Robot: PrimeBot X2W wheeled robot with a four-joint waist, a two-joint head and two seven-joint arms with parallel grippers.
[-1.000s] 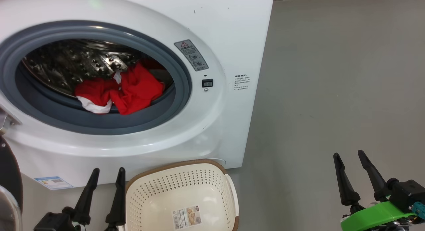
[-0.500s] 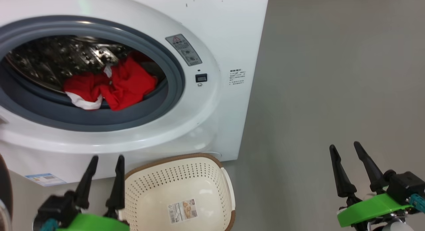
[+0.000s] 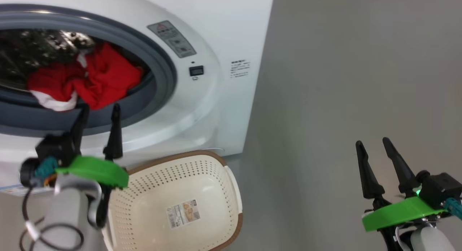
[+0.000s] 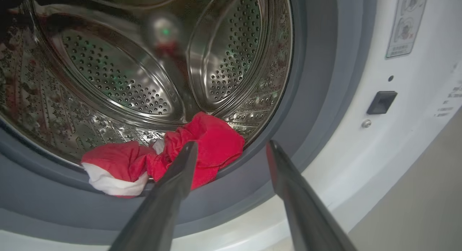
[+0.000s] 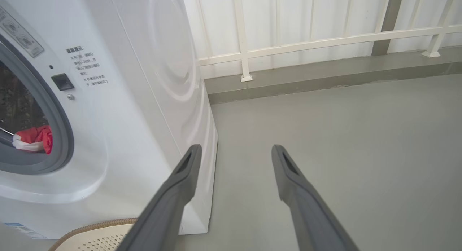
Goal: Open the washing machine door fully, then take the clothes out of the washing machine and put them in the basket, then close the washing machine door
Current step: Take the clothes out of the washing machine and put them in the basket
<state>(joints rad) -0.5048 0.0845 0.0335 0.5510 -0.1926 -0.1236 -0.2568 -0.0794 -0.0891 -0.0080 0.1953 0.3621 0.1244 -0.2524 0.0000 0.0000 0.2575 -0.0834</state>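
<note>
The white washing machine (image 3: 231, 31) stands with its drum mouth uncovered; its door is out of view. Red clothes (image 3: 90, 78) with a white patch lie at the front of the steel drum, partly over the grey rubber ring (image 3: 158, 81). My left gripper (image 3: 100, 110) is open, raised in front of the lower ring, just below the clothes (image 4: 209, 146) and apart from them. The cream basket (image 3: 202, 179) sits on the floor below the drum mouth, with only a paper label inside. My right gripper (image 3: 371, 142) is open over bare floor at the lower right, holding nothing.
Grey floor (image 3: 343, 81) stretches to the right of the machine. In the right wrist view a white railing (image 5: 306, 42) and a low kerb run behind the machine's side panel (image 5: 169, 63). The basket rim (image 5: 94, 227) shows at that view's bottom left.
My left arm has moved forward from beside the basket to the drum mouth, its fingers now just below the clothes. The head camera has shifted, sliding the machine leftward in view. The right gripper has barely moved.
</note>
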